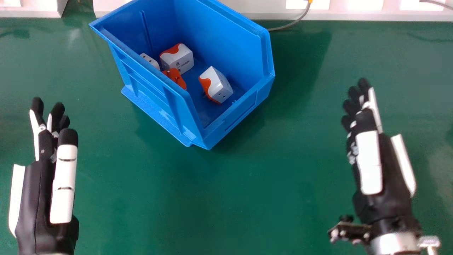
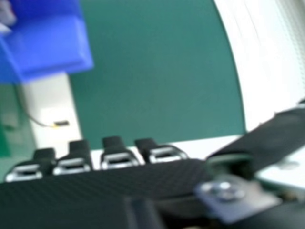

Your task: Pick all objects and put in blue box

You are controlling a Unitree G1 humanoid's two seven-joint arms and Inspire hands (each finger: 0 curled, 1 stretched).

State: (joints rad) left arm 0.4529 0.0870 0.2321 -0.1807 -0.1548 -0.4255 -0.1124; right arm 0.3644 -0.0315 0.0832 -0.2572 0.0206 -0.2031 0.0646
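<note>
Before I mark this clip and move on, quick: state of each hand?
Left hand: open, fingers straight, holding nothing.
Right hand: open, fingers extended, also empty.

- Blue box (image 2: pixel 52 43): cut off at a corner of the frame; blurred pale object (image 2: pixel 6 14) inside, too indistinct to identify.
- Green desk (image 2: pixel 157 71): mid-frame, bordered by white surfaces.
- Thin cable (image 2: pixel 29 116): near one edge, dark end, touch of yellow.
- Right robot hand (image 1: pixel 368 163): close to lens; black fingertips (image 2: pixel 113 143) in a spaced row, thumb (image 2: pixel 276 133) off to one side.
</note>
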